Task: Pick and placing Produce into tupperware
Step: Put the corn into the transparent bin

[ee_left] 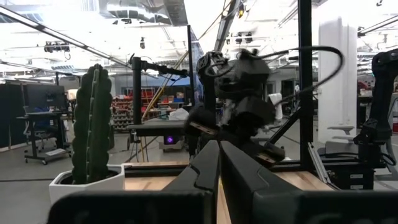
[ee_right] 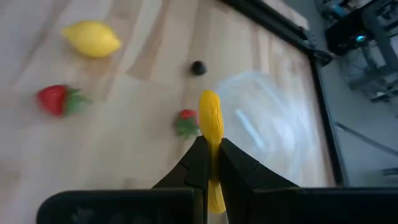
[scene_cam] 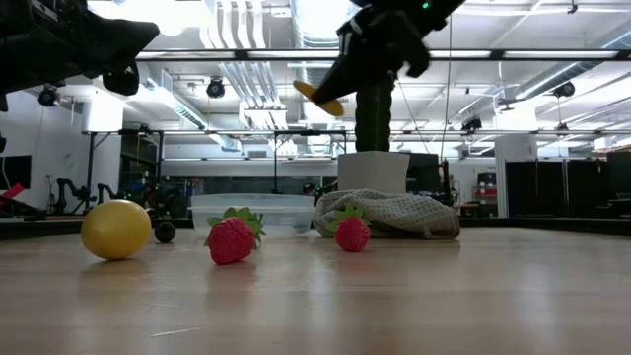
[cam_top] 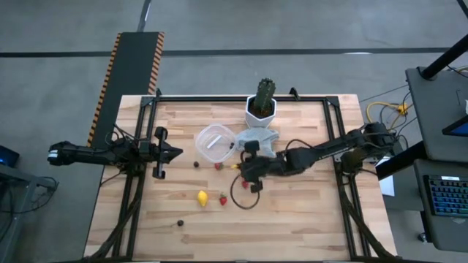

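Overhead: wooden table w/ clear round tupperware near the middle, apparently empty, so no produce placed yet. Right gripper is pinched on a long yellow-orange piece, prob. the carrot, held above the table just beside the tub. On the table, not yet picked: lemon, three strawberries, two small dark balls. Left gripper waits at the left edge, fingers closed together, holding nothing. Cactus pot and cloth sit behind.
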You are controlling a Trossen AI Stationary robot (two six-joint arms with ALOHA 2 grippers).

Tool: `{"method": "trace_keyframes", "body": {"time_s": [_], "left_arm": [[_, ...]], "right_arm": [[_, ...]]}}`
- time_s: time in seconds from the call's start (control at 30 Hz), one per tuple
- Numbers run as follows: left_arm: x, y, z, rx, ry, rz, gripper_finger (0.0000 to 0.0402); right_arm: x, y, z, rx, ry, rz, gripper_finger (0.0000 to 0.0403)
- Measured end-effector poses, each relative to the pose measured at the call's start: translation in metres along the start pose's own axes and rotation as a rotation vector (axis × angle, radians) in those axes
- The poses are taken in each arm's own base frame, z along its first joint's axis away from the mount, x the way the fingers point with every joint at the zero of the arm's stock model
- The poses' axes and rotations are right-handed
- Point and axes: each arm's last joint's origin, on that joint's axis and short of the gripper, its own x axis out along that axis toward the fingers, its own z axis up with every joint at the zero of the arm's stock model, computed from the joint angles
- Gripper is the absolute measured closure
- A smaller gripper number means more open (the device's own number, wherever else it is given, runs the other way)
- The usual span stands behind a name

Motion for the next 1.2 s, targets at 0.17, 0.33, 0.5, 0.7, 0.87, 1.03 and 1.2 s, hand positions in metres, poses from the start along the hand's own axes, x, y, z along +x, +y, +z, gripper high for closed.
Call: {"method": "trace_keyframes", "body": {"time_s": [0.17, 0.33, 0.5, 0.7, 0.87, 1.03, 1.2], "left_arm": [[0.0, 0.0, 0.0, 0.0, -0.001, 0.0, 0.0402], [0.0, 0.0, 0.0, 0.0, -0.001, 0.0, 0.0402], [0.0, 0.0, 0.0, 0.0, -0.002, 0.0, 0.0402], [0.0, 0.0, 0.0, 0.0, -0.002, 0.0, 0.0402], [0.0, 0.0, 0.0, 0.0, -0.001, 0.0, 0.0402], [0.0, 0.0, 0.0, 0.0, 0.0, 0.0, 0.0402], [0.0, 0.0, 0.0, 0.0, 0.003, 0.0, 0.0402]], "right_arm": [[0.011, -0.03, -0.004, 0.048, -0.065, 0.032, 0.0385], [0.019, -0.061, -0.012, 0.101, -0.123, 0.038, 0.0385], [0.023, -0.084, -0.016, 0.146, -0.195, 0.053, 0.0385], [0.039, -0.1, -0.016, 0.142, -0.228, 0.022, 0.0385], [0.063, -0.108, -0.019, 0.144, -0.187, 0.019, 0.0385], [0.091, -0.121, -0.025, 0.163, -0.127, 0.05, 0.0385], [0.116, -0.127, -0.032, 0.177, -0.042, 0.081, 0.0385]]}}
